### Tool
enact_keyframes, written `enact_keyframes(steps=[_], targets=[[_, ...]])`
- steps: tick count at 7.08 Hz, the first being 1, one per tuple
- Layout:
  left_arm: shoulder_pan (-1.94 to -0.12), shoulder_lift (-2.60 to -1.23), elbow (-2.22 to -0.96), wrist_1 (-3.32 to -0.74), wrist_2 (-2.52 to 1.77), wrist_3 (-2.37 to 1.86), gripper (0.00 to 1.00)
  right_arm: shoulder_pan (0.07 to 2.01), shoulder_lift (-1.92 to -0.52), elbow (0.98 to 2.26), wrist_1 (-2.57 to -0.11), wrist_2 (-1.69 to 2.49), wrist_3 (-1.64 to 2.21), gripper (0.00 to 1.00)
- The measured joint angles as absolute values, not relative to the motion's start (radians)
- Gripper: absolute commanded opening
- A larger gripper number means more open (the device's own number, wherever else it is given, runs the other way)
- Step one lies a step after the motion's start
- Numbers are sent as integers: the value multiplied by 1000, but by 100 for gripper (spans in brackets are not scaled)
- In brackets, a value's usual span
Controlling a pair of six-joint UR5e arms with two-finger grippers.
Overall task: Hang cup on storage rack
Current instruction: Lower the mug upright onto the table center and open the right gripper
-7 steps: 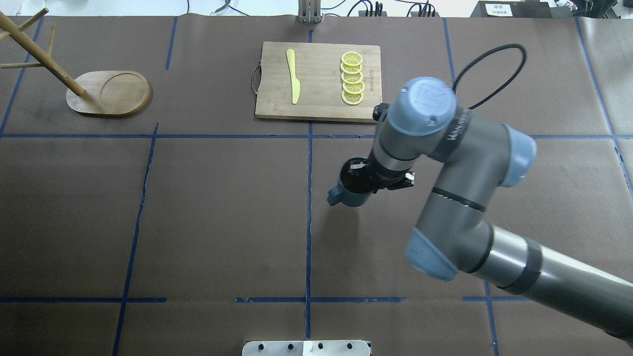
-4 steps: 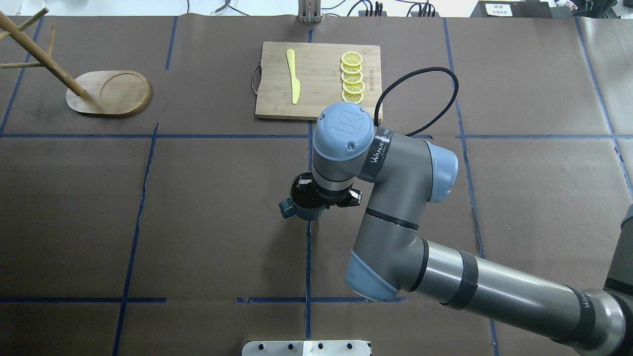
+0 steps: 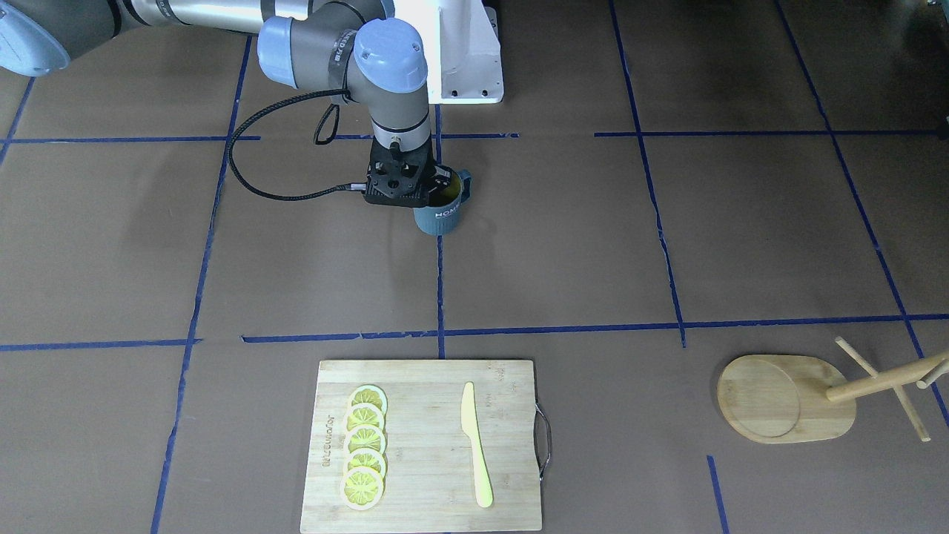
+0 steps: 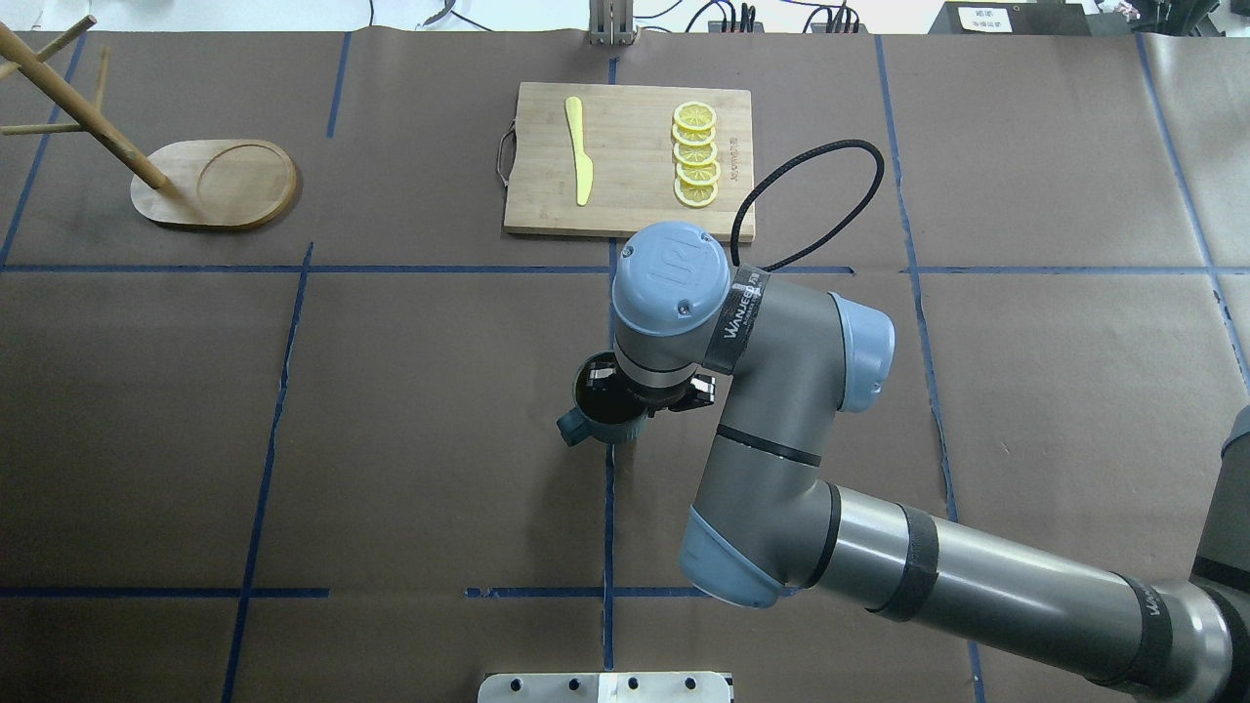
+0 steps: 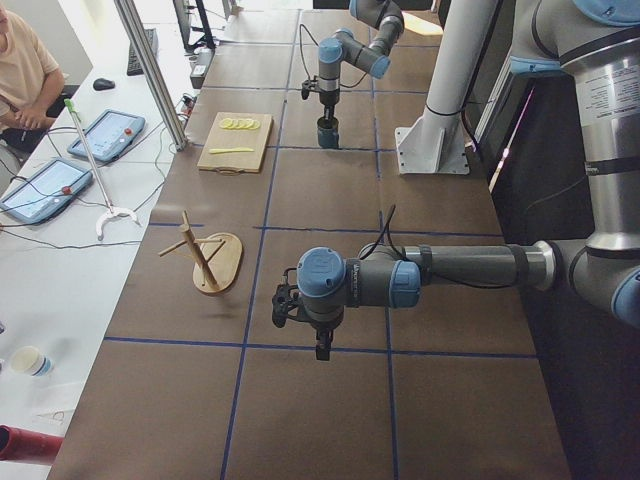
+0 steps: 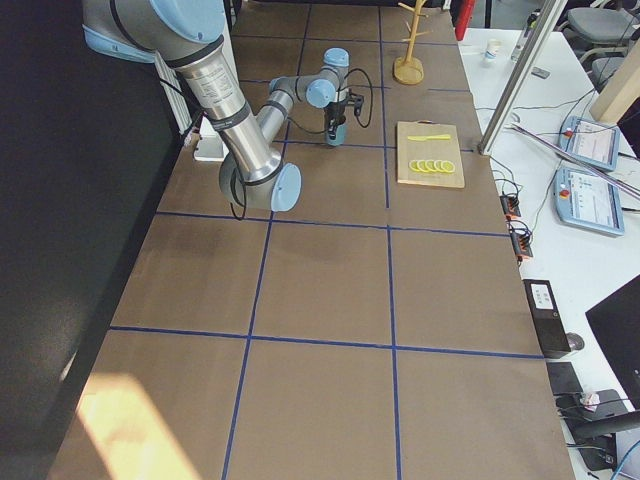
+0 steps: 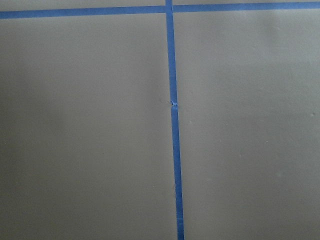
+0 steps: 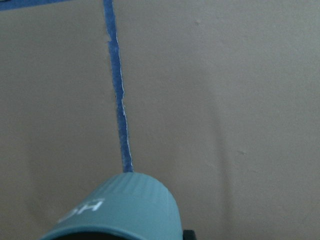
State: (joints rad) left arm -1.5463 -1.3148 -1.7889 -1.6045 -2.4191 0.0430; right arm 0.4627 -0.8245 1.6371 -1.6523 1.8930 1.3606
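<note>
The cup [image 4: 594,418] is a dark blue-grey mug with "HOME" on its side [image 3: 442,215]. It hangs upright and low over the table's blue centre line, handle toward the view's left. My right gripper [image 4: 625,391] is shut on its rim from above. The cup's side fills the bottom of the right wrist view [image 8: 120,205]. The storage rack [image 4: 220,184], a bamboo mug tree with an oval base, stands at the far left and is empty [image 3: 786,400]. My left gripper [image 5: 320,348] points down over bare table near the robot's left end; I cannot tell whether it is open.
A bamboo cutting board [image 4: 635,146] at the far middle holds a yellow knife [image 4: 579,151] and a row of lemon slices [image 4: 695,156]. The robot's white base [image 3: 463,59] is at the table's near edge. A person [image 5: 25,70] sits beyond the table's far side.
My right arm has carried the cup leftward, from right of the centre line to over it. In the last half second it has barely moved.
</note>
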Motion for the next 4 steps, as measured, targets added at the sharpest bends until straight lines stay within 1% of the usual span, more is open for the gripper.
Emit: enact_keyframes(steps=[4], targets=[[-1546, -1316, -1791, -1606, -2419, 43, 100, 449, -840, 1642, -1578, 1845, 1361, 100]])
